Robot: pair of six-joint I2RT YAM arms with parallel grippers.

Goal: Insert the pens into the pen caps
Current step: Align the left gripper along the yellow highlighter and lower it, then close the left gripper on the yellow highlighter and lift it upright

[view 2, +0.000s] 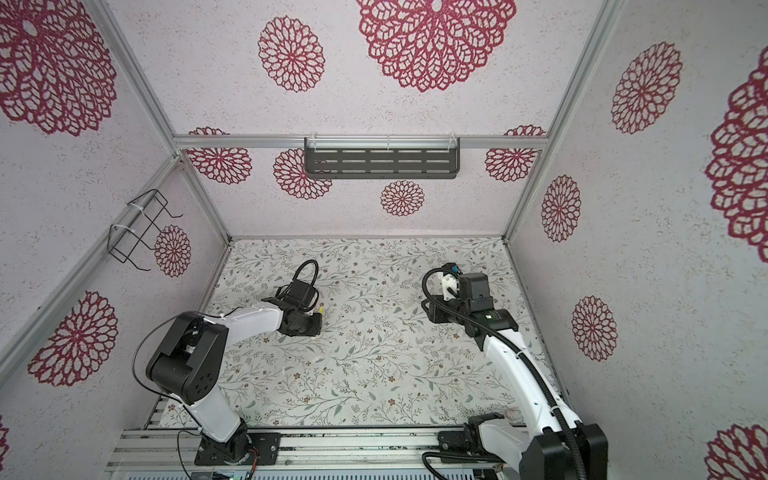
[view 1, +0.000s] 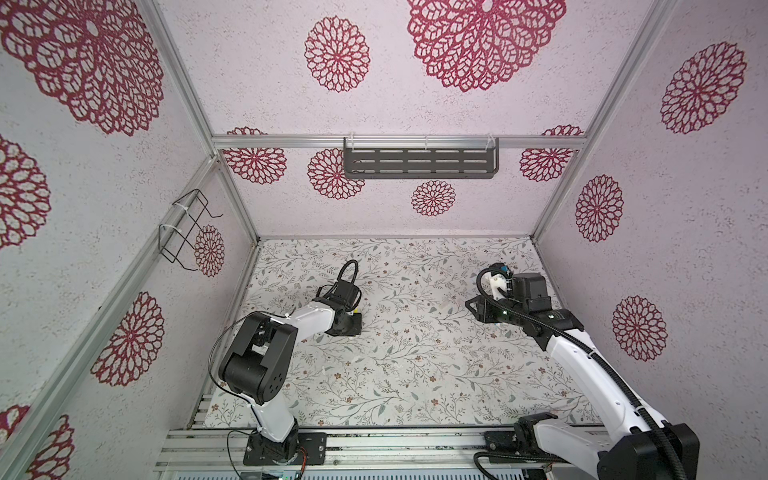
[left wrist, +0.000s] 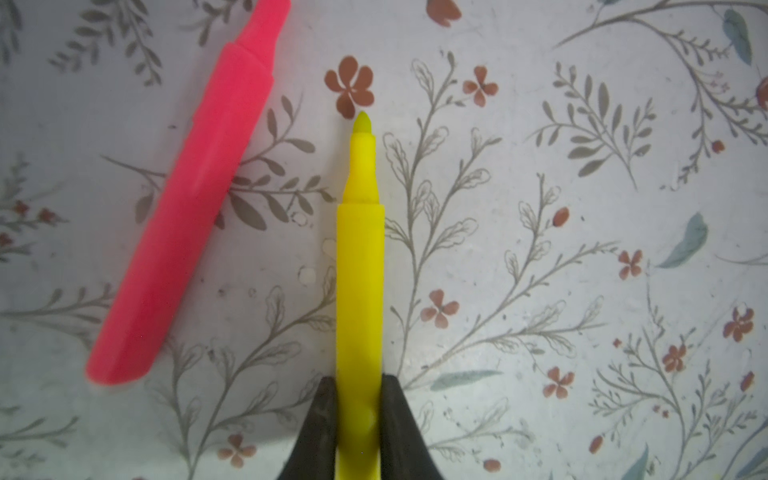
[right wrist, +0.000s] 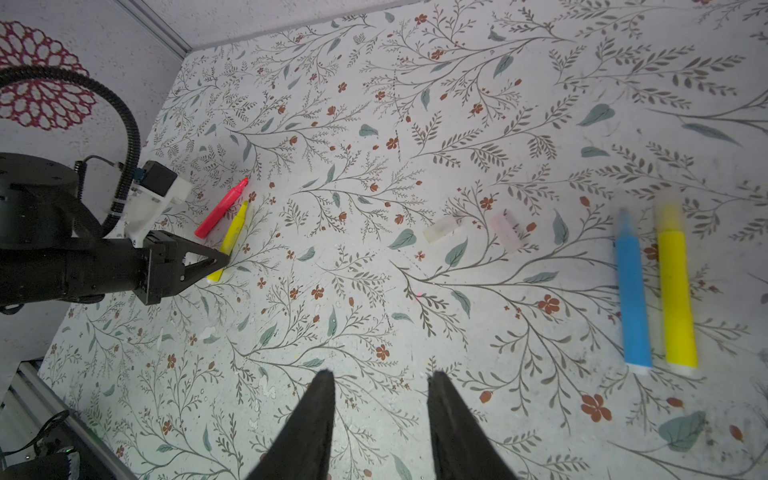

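Because everything lies flat on the desk, the left gripper, closed on the rear end of a yellow pen at the desk's left side, should, I think, raise it level. The right gripper hangs partly open, empty. I count four pens: this one, the red-pink pen beside it, the blue pen, the other yellow pen; and two pen caps, a clear cap and a pinkish cap, between the pairs.
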